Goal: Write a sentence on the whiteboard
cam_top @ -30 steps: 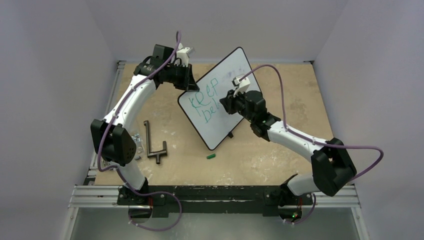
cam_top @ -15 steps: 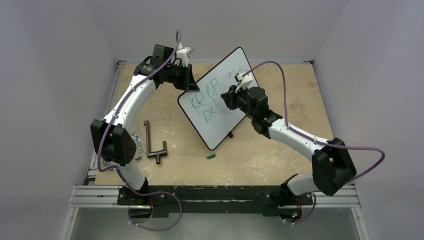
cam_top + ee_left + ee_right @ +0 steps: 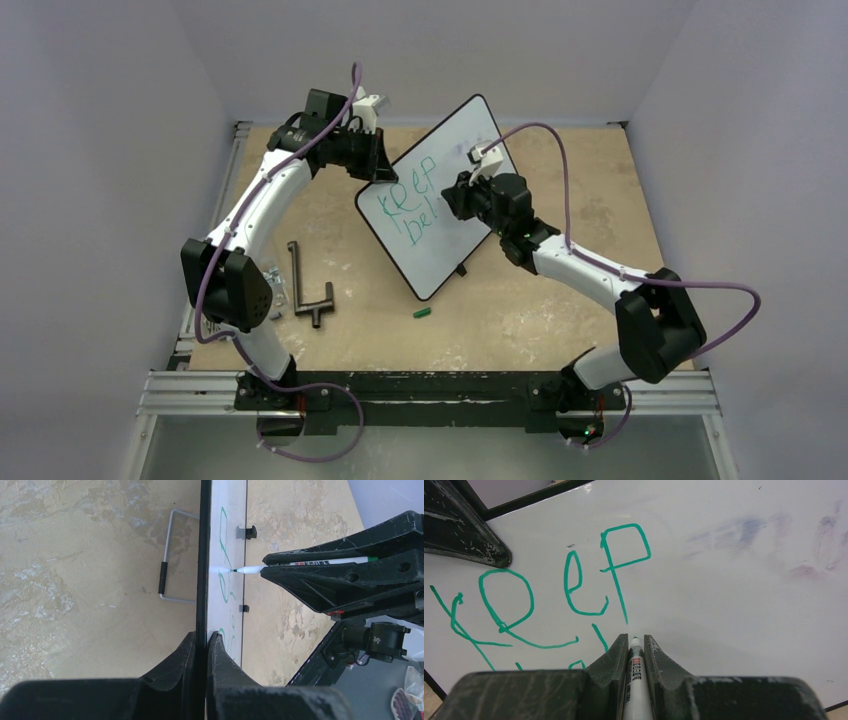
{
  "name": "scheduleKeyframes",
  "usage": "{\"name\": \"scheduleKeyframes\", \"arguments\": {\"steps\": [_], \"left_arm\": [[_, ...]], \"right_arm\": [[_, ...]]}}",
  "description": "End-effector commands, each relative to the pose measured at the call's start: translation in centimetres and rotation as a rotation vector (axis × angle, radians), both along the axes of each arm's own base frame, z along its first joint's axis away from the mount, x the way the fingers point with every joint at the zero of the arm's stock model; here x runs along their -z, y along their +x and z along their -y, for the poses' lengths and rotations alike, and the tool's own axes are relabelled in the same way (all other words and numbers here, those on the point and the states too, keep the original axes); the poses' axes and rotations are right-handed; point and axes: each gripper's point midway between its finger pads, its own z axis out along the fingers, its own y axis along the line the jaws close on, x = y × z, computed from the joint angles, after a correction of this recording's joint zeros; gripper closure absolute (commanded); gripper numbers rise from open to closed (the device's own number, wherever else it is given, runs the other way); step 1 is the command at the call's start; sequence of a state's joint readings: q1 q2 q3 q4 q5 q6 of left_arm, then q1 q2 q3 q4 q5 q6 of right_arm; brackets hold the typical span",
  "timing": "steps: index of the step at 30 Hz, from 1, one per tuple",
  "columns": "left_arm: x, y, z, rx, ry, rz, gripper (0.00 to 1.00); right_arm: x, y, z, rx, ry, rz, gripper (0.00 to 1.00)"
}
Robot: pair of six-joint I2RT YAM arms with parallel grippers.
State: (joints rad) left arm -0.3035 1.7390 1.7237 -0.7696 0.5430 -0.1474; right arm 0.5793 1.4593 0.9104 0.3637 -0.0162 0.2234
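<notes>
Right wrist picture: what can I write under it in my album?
Black jaws hold a marker at the whiteboard, just below the green word "Keep".

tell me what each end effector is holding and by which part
The left end effector clamps the glossy white, black-framed whiteboard by its edge. The right end effector grips a white marker pen with a green tip by its barrel.
</notes>
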Motion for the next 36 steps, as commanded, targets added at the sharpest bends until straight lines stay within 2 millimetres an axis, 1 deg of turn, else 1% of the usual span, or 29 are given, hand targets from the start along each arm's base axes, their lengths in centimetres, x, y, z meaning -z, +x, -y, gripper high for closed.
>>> {"name": "scheduleKeyframes", "arguments": {"steps": [1,6,11,14,16,25,30,36], "left_arm": [[1.7,1.7,-5.1,-0.141,0.242,0.066,1.0],[1.6,1.7,-5.1,-0.14,0.24,0.069,1.0],[1.6,1.6,-5.1,-0.139,0.238,0.065,1.0],[1.5,1.6,-5.1,-0.14,0.236,0.069,1.0],[1.5,1.6,-5.1,-0.14,0.237,0.069,1.0],[1.4,1.5,-5.1,-0.14,0.236,0.07,1.0],[1.4,1.5,-5.1,-0.14,0.236,0.07,1.0],[1.4,1.5,-5.1,-0.139,0.237,0.071,1.0]], "right_arm": [[-0.3,-0.1,0.2,0.002,0.017,0.015,1.0],[1.6,-1.3,0.8,0.0,0.006,-0.025,1.0],[1.7,-1.8,1.0,-0.002,0.01,-0.031,1.0],[1.1,-1.8,1.0,-0.001,0.015,-0.025,1.0],[0.4,-1.7,1.0,-0.003,0.02,-0.013,1.0],[-4.2,-1.4,0.4,-0.019,0.072,0.06,1.0],[-5.4,-0.8,0.1,-0.015,0.093,0.079,1.0],[-5.7,0.0,-0.6,-0.018,0.095,0.082,1.0]]}}
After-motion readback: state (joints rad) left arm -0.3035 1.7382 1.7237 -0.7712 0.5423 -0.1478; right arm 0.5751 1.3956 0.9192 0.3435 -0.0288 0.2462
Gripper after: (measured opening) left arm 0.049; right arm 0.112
